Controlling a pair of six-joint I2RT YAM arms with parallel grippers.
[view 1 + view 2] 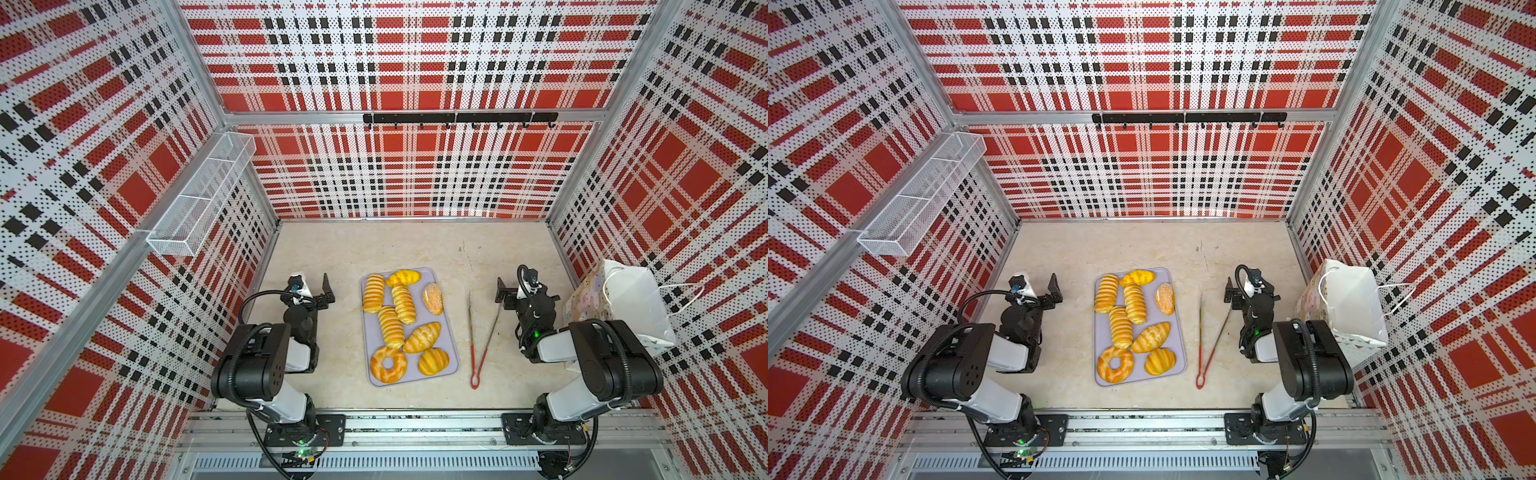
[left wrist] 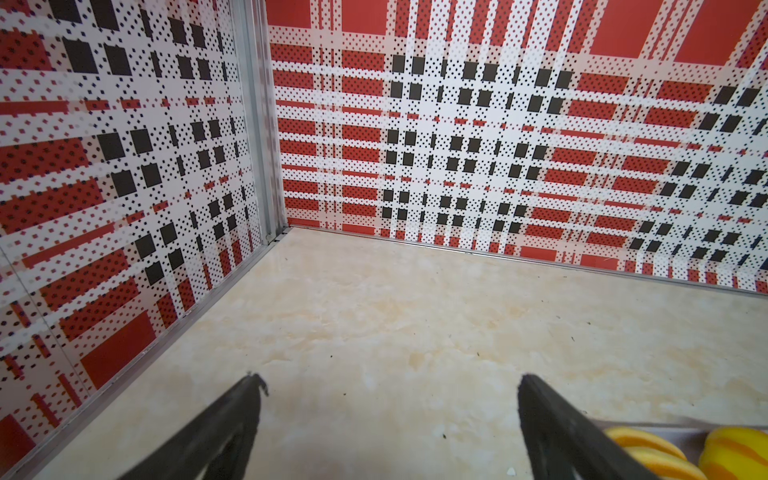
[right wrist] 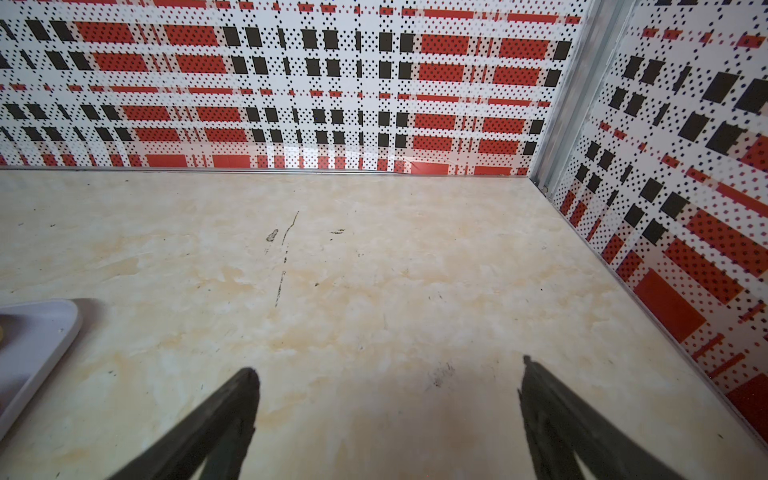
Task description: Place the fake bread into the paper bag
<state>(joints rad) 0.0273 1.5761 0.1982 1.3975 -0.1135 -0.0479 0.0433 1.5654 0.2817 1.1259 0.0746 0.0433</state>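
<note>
1. left end effector (image 2: 390, 380): jaws spread wide with nothing between them, poised over bare desk (image 2: 374, 311) just left of the tray.

2. tray (image 1: 371, 332): lavender-grey, mid-desk. It carries all the fake bread (image 1: 390, 326), eight pieces, among them ridged long rolls, a ring doughnut (image 1: 399, 370) at the near corner and a speckled oval (image 1: 433, 298) by the right rim. None is bagged.

3. tongs (image 1: 471, 332): red-handled, flat on the desk between the tray and the right arm, touched by neither arm.

4. right end effector (image 3: 388, 370): jaws fully apart and empty, over bare desk.

5. paper bag (image 1: 631, 299): against the right wall, beside and partly behind the right arm. How wide its mouth stands cannot be told.

Handling note (judgement): the first pick is the step in hand. The right arm sits closest to the bag, so it probably suits the carry, and the speckled oval is its nearest piece. Close across the short width, since the glossy skin may slip. Lift clear of the tray rim and pass over the tongs. The bag looks light and may tip, so release low inside the mouth.
</note>
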